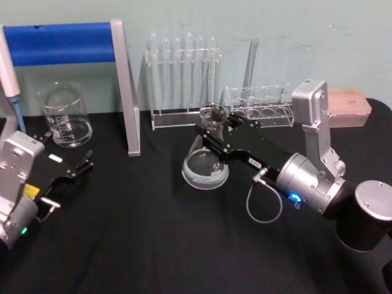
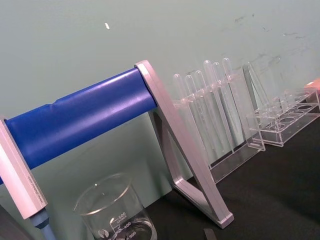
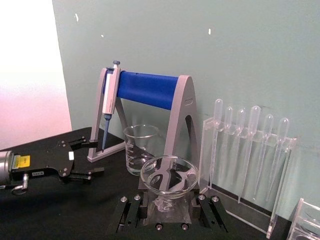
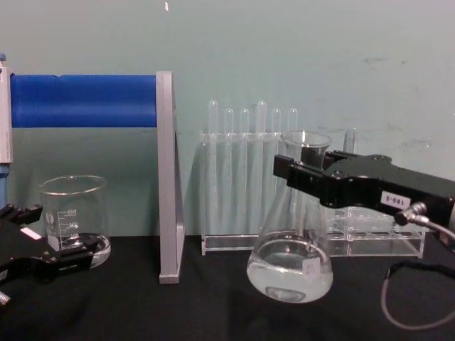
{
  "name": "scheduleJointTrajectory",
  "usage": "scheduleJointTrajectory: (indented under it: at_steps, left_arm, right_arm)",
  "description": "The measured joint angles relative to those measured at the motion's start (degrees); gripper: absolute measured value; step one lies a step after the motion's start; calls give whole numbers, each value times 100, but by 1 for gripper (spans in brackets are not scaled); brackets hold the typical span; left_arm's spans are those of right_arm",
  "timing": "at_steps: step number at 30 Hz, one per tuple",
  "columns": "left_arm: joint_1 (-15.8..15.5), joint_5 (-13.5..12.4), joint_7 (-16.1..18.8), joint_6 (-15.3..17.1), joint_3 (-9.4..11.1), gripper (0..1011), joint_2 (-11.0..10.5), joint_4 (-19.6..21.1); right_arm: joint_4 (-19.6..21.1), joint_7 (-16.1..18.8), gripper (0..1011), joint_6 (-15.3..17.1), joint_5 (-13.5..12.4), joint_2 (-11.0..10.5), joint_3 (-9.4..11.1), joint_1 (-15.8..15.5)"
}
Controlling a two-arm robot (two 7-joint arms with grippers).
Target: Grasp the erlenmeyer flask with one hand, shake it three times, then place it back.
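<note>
Grasp of erlenmeyer flask point(image 1: 206, 166) by right gripper point(image 1: 215, 127), judged to come before any shaking.
The flask's neck was clamped between closed jaws, in front of the test-tube rack point(image 1: 184, 79); whether its base touched the table point(image 1: 153, 233) could not be told. A clear lift, then three gentle shakes, was called for. The left gripper point(image 1: 81, 165) was parked with jaws spread.

Pale green wall point(image 1: 275, 24), faintly scuffed; black cloth-covered table point(image 1: 153, 245) in front
</note>
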State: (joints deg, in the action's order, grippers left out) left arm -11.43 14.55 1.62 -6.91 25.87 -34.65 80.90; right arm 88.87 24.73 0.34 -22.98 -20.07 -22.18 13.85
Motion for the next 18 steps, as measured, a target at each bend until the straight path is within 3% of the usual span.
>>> scheduleJointTrajectory:
  at_steps: [18]
  left_arm:
    - [0,0,0,0,0,1000,0,0]
  right_arm:
    - [57,-169,449,101,65,2,-118,10]
